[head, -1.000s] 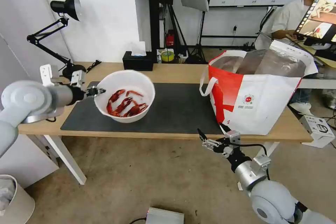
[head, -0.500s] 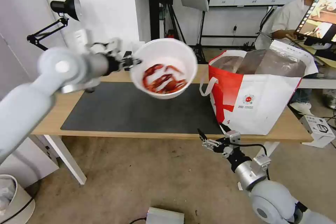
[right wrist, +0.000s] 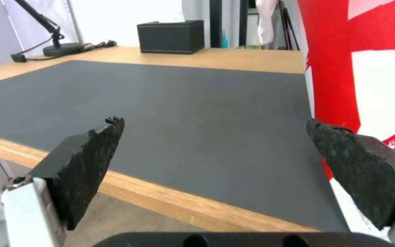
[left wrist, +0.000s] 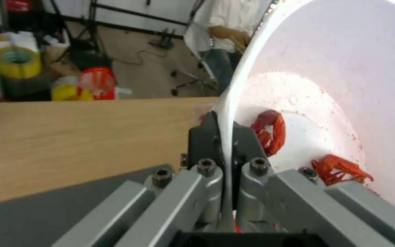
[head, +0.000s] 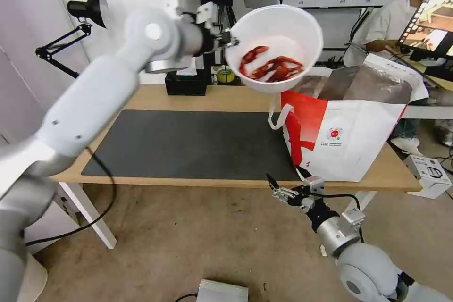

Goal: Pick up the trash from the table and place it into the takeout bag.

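My left gripper (head: 227, 40) is shut on the rim of the white round bowl (head: 278, 33), holding it high in the air, tilted, beside the near left corner of the takeout bag (head: 349, 137). Red crayfish shells (head: 271, 67) lie inside the bowl (left wrist: 344, 85). The left wrist view shows both fingers (left wrist: 204, 137) pinching the thin rim. The bag stands open on the right of the table (head: 222, 99), foil lining showing. My right gripper (head: 284, 183) is held open just above table height at the table's front edge, its pads (right wrist: 92, 151) wide apart.
A dark grey mat (head: 188, 144) covers the table's middle. A black tissue box (head: 185, 84) and a black desk lamp (head: 87, 9) stand at the back. A person sits behind the bag at the right. A small white box (head: 428, 174) lies on the floor at the right.
My left arm has lifted the bowl off the mat and carried it up and to the right, from the table's left to beside the bag's rim. The right arm has not moved.
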Available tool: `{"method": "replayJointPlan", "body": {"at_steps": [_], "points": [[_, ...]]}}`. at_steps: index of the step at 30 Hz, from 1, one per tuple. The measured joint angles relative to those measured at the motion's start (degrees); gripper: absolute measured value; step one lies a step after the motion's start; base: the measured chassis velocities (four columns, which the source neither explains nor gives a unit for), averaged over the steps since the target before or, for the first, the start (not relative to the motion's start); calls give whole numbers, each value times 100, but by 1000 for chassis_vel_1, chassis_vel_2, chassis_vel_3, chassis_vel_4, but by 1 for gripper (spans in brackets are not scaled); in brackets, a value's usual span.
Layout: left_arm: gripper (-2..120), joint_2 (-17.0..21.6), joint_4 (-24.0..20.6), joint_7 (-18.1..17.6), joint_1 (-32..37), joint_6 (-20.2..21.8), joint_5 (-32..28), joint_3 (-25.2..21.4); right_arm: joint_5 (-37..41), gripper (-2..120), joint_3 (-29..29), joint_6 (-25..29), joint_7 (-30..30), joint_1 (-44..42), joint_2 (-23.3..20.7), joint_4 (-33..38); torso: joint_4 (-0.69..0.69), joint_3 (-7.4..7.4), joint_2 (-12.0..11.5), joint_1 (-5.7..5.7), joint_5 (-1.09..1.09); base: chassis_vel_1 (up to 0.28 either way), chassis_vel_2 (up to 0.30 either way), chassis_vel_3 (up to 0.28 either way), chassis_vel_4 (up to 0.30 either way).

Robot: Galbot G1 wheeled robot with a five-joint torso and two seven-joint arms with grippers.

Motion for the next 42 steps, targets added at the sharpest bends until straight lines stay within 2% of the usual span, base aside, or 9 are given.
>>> {"method": "replayJointPlan", "body": {"at_steps": [2,6,8,13,18,27,32,38,42], "points": [[0,-73,54,1,-23,0,23,9,0,100,0,0,0,0,0,0,1,0,0,0,0,0,0,0,0],[0,-560,431,5,-152,0,198,84,0,100,0,0,0,0,0,0,2,0,1,0,-1,0,0,0,0],[0,-989,830,6,-236,0,369,188,0,100,0,0,0,0,0,0,0,0,1,0,0,0,0,0,0],[0,-1474,1291,-21,-302,2,555,346,0,100,0,0,0,0,0,0,0,0,1,0,1,0,0,0,0],[0,-1961,1723,-409,-321,-134,736,492,0,100,0,0,0,0,0,0,-1,0,1,-1,0,0,0,0,0],[0,-2018,1685,-418,-124,-818,1813,953,0,100,0,0,0,0,0,0,2,0,1,-1,-1,0,0,0,0],[0,-1742,1364,-189,-55,-1116,2350,1316,0,100,0,0,0,0,0,0,0,0,1,-1,-1,0,0,0,0],[0,-1336,875,190,-19,-968,2429,1603,0,100,0,0,0,0,0,0,3,-1,1,-1,-2,0,0,0,0],[0,-1141,568,520,-12,-622,2373,1733,0,100,0,0,0,0,0,0,2,0,1,-1,-2,0,0,0,0]]}}
